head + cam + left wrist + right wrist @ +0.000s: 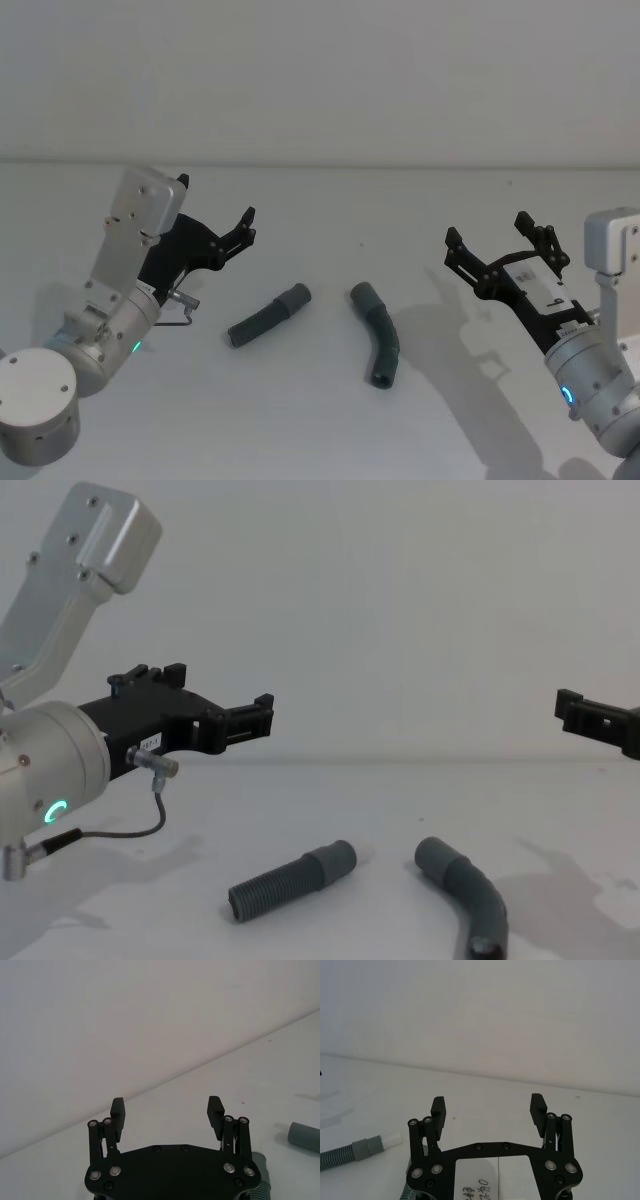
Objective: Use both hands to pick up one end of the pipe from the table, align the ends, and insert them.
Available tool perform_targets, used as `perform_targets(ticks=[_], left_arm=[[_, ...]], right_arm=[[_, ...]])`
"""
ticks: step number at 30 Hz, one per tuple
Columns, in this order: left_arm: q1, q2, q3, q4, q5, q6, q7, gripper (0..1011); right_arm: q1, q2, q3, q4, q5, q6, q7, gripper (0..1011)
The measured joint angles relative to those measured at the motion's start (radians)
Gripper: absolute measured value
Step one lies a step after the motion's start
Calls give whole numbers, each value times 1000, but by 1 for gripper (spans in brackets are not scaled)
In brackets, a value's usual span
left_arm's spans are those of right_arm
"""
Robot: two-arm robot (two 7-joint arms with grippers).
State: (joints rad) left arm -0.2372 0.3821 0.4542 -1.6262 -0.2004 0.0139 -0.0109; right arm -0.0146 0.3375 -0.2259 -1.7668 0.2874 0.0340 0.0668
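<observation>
Two dark grey pipe pieces lie apart on the white table [320,420]. The straight ribbed piece [268,316] [292,880] has its smooth collar end toward the elbow piece [378,345] [465,895]. My left gripper [240,228] [167,1107] hovers open and empty above the table, up and left of the straight piece, part of which shows by its body [260,1180]. My right gripper [487,230] [488,1105] hangs open and empty to the right of the elbow piece. In the right wrist view a ribbed piece with a collar and white tip [367,1147] lies on the table.
A plain pale wall [320,80] rises behind the table's far edge. A thin grey cable [150,820] loops under my left wrist. Bare table lies between and in front of the pipe pieces.
</observation>
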Motion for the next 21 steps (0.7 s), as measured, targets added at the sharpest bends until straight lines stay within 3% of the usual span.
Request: perform_targets(ticks=[21], left_arm=[[0,0,0,0,0,0,0,1001]], right_arm=[[0,0,0,0,0,0,0,1002]])
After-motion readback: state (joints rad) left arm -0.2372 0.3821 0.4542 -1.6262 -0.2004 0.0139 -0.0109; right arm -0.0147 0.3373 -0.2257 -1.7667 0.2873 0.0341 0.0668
